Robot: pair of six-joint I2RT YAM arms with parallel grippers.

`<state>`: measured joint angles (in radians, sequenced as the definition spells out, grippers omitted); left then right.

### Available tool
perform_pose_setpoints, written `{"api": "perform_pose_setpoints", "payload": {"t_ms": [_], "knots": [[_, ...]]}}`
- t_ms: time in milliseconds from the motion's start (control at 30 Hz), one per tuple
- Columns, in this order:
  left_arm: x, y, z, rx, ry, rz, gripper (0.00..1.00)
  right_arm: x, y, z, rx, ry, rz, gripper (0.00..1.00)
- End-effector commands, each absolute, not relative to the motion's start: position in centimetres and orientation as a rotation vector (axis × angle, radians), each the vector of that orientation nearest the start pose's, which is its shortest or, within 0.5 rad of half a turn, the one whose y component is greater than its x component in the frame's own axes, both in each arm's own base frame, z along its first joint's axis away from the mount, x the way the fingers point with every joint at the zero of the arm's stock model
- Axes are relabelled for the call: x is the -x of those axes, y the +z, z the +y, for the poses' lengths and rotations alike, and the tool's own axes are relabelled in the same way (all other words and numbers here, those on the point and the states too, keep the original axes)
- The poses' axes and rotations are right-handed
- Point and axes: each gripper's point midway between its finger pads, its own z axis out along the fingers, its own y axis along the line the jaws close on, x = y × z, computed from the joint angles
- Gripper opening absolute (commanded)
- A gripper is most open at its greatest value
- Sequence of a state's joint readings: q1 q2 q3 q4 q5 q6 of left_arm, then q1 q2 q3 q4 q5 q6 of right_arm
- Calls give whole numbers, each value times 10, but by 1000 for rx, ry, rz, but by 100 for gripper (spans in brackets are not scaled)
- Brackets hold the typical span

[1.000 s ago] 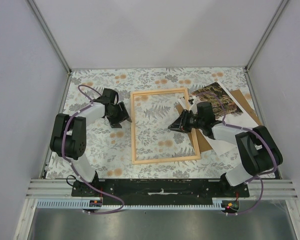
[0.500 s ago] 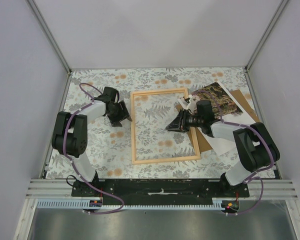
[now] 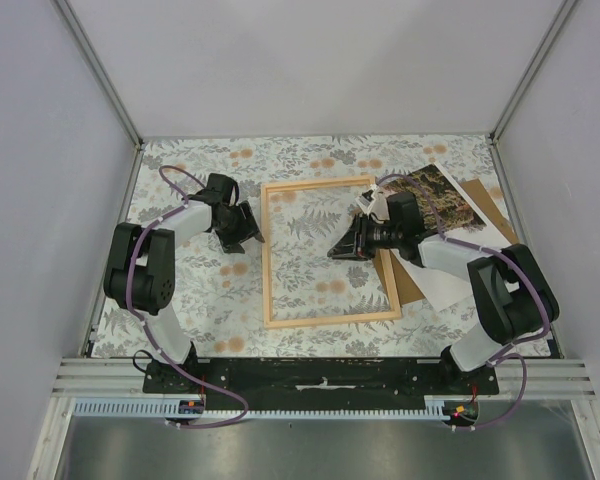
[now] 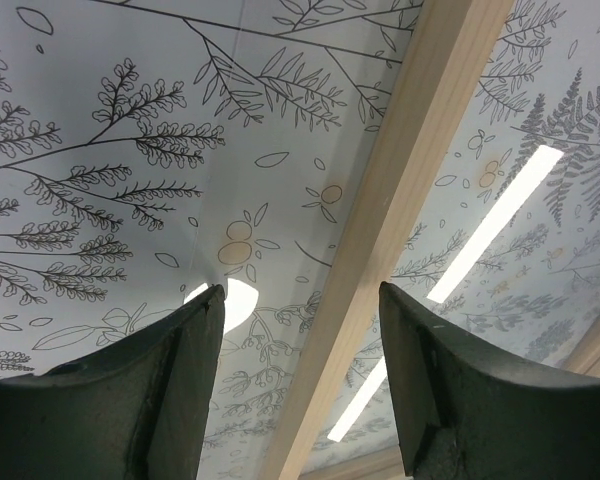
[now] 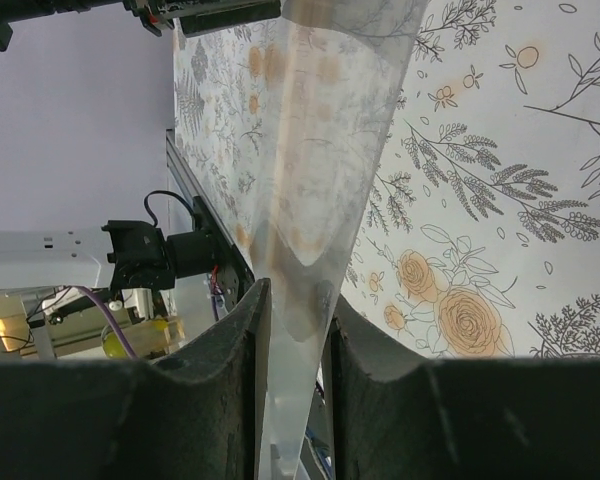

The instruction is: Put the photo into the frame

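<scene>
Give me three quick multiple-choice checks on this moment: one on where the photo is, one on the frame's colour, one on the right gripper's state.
1. Where does the photo lie?
A) inside the frame
B) outside the frame, to its right
C) left of the frame

2. What colour is the frame?
A) black
B) white
C) light wood

3. What state is the right gripper in?
A) shut on a clear sheet
B) open and empty
C) out of view

Answers:
1 B: the top view shows the print lying beyond the right rail.
2 C: all four rails are pale natural wood.
3 A: the right wrist view shows both fingers pinching the see-through sheet.
</scene>
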<state>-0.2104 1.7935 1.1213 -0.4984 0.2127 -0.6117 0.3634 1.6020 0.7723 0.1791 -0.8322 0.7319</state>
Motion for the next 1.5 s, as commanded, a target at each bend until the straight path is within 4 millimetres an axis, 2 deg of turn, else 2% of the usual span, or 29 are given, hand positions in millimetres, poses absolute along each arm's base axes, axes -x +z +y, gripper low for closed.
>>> {"api": "perform_pose_setpoints", "payload": {"t_ms": [0, 400, 467, 567, 700, 933, 1100, 1467], "knots": [[-357, 33, -147, 427, -546, 2760, 69, -288, 114, 269, 131, 1456, 2385, 32], [-355, 33, -149, 424, -560, 2763, 69, -290, 107, 279, 152, 1423, 2424, 27], [-354, 35, -151, 419, -571, 2759, 69, -292, 105, 278, 155, 1409, 2432, 23], [-354, 43, -153, 408, -594, 2749, 69, -295, 105, 277, 168, 1392, 2441, 9], [-356, 58, -150, 366, -575, 2725, 71, -303, 104, 275, 176, 1369, 2449, 1], [-356, 77, -135, 358, -482, 2670, 72, -323, 99, 255, 138, 1294, 2470, 0], [-359, 81, -125, 378, -414, 2638, 72, -336, 101, 246, 152, 1264, 2473, 0], [-351, 57, -105, 395, -294, 2680, 72, -362, 102, 222, 168, 1265, 2471, 0]]}}
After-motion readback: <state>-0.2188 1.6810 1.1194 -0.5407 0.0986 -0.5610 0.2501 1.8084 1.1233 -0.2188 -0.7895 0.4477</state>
